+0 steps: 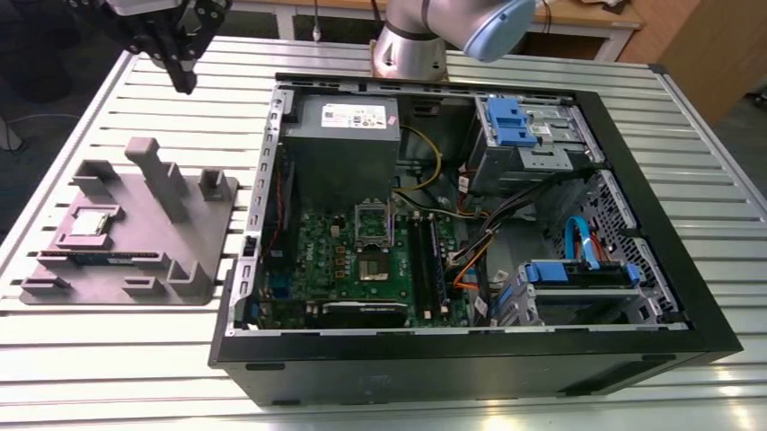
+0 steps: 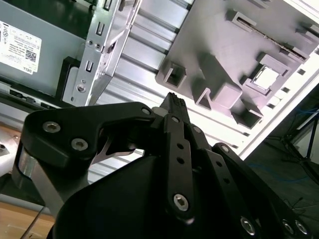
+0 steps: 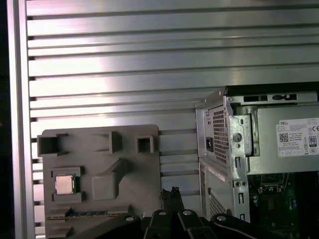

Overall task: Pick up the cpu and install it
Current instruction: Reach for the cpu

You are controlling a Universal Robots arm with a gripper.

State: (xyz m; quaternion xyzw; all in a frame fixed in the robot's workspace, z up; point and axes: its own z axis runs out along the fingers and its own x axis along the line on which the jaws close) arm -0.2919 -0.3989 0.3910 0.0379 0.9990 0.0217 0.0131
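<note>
Pressed together, the claw [image 1: 183,87] hangs over open table [image 1: 72,112] near its edge, well apart from the cpu [image 1: 93,225].

ribbed silver metal slat surface [image 1: 120,359], wooden-topped white table [image 1: 587,20] behind it, dark floor [image 1: 30,72] off the exterior view's left

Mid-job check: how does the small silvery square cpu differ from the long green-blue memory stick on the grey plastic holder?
The cpu is square with a silvery metal top; the memory stick is a long, narrow green-blue strip. The cpu lies flat in a square recess; the memory stick seems to stand on edge in a slot. Both sit in the grey holder.
</note>
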